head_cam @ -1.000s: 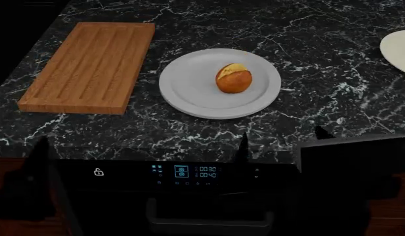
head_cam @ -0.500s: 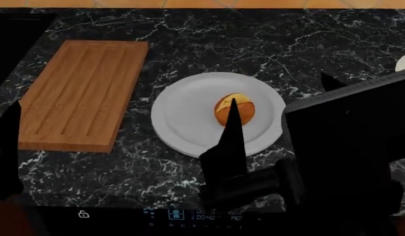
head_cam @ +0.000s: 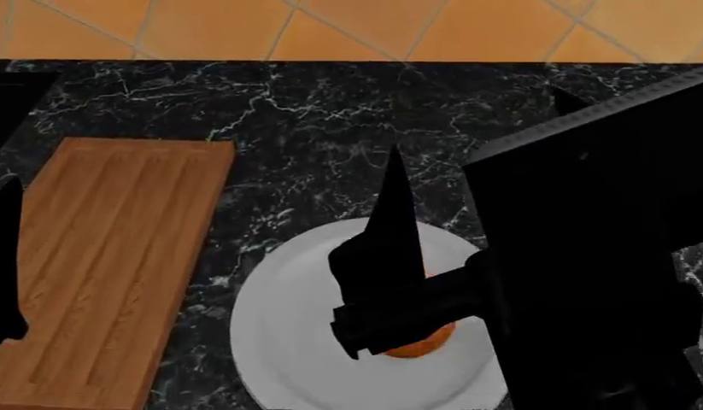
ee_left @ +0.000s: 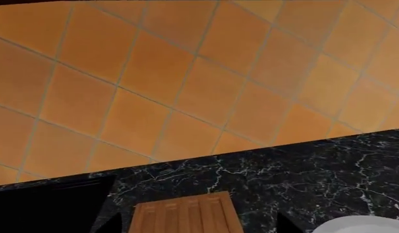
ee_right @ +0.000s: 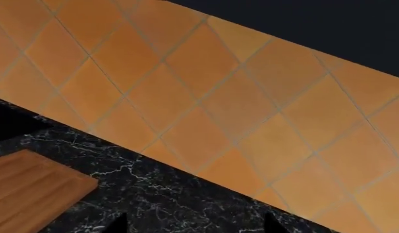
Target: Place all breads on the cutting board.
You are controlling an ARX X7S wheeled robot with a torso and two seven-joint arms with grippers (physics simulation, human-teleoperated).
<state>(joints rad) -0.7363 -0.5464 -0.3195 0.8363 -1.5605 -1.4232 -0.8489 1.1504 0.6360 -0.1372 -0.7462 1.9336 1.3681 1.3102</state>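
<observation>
The cutting board (head_cam: 112,256), brown wood with lengthwise grooves, lies on the left of the black marble counter; its end shows in the left wrist view (ee_left: 186,216) and a corner in the right wrist view (ee_right: 31,189). A round white plate (head_cam: 283,342) sits to its right. Only an orange-brown sliver of one bread (head_cam: 418,346) shows on the plate, the rest hidden by my right arm. My right gripper (head_cam: 477,121) hovers open above the plate, its fingers (ee_right: 118,222) wide apart and empty. My left gripper (ee_left: 196,225) is open and empty, near the board's left side.
An orange tiled wall (head_cam: 328,26) rises right behind the counter (head_cam: 294,111). A dark recess (head_cam: 9,94) sits at the counter's far left. My right arm's black body (head_cam: 590,256) fills the right of the head view.
The head view has shifted forward, so the oven panel has dropped out of sight. My right arm has risen and advanced over the plate, covering most of the bread.
</observation>
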